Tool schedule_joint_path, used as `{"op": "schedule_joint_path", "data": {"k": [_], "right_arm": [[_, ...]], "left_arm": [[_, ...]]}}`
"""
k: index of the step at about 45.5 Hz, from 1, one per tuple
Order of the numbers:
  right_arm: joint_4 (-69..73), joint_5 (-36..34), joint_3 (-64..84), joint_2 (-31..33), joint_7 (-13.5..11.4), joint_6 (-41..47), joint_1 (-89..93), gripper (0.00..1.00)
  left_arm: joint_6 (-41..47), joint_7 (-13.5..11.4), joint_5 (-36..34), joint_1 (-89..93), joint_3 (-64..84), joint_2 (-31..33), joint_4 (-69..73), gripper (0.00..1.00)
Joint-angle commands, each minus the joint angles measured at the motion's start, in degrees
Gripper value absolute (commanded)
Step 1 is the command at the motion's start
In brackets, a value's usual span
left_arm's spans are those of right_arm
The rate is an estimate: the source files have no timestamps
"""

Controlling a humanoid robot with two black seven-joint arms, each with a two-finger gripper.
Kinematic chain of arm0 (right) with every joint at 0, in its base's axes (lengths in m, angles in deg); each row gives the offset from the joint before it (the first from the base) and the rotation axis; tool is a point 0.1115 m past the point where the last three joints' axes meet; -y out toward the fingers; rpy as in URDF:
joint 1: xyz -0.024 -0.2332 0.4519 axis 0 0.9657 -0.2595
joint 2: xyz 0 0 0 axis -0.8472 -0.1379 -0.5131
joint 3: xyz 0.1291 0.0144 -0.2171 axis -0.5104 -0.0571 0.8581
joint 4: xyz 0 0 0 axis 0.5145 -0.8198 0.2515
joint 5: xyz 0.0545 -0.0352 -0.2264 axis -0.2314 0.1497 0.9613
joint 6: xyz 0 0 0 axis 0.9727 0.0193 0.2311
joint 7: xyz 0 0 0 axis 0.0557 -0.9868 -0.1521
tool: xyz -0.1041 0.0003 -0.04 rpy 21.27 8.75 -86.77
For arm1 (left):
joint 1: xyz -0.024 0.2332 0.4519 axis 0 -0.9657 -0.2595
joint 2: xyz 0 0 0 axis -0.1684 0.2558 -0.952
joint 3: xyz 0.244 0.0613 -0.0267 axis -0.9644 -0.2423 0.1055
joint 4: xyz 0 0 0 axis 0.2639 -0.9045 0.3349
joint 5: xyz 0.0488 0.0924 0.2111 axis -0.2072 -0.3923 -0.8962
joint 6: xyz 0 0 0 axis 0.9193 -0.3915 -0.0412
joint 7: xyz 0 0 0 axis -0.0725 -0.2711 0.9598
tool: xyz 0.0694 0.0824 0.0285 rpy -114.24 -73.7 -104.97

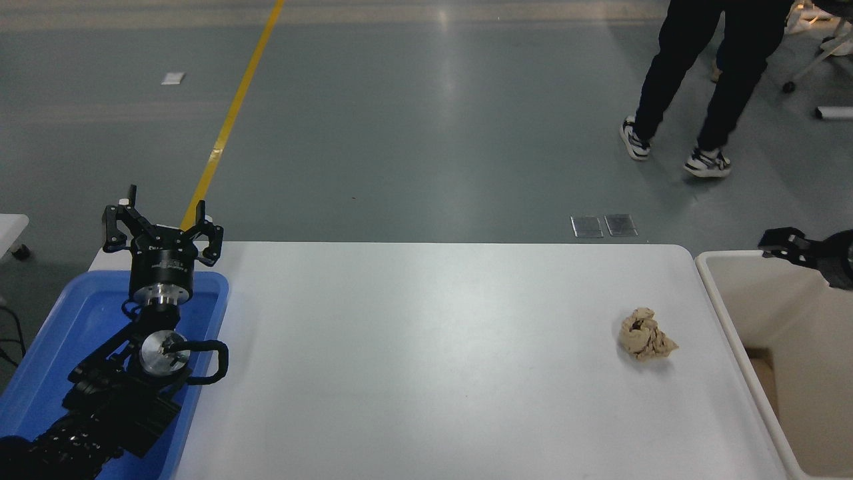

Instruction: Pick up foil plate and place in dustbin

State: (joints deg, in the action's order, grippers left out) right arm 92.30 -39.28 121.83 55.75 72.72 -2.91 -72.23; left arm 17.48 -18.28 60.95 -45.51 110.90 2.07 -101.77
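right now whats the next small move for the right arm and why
Probably pull the right gripper back off the dustbin: no foil plate is visible on the table, only a crumpled paper wad, so the drop looks done.

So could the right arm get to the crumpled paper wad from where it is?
Probably yes: the right end effector hangs over the dustbin, and the bare table around the paper wad holds nothing in between.

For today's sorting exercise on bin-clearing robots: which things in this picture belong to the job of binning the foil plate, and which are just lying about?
Belong to the job:
- dustbin, off the table's right end
- right gripper, over the dustbin's far rim
The foil plate is not visible.

Just lying about:
- crumpled paper wad
- blue tray
- parked left gripper
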Motion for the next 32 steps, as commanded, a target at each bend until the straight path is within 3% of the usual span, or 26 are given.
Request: {"op": "schedule_joint_path", "data": {"k": [1,15,32], "right_arm": [[12.4,-4.9,7.3,-10.4,-0.1,8.2,-17.9,1.0],[23.8,-15.1,8.3,-16.3,-0.1,19.1,-31.5,1.0],[28.6,-16.3,11.4,-16.6,-0.1,22.2,-39.2,1.0]], "left_arm": [[0.0,0.0,0.0,-0.1,0.0,-0.1,-0.1,0.99],[0.1,-0.1,0.2,-0.1,-0.1,0.0,0.0,0.99],[0.1,-0.2,0.3,-0.1,0.0,0.0,0.0,0.99]]}}
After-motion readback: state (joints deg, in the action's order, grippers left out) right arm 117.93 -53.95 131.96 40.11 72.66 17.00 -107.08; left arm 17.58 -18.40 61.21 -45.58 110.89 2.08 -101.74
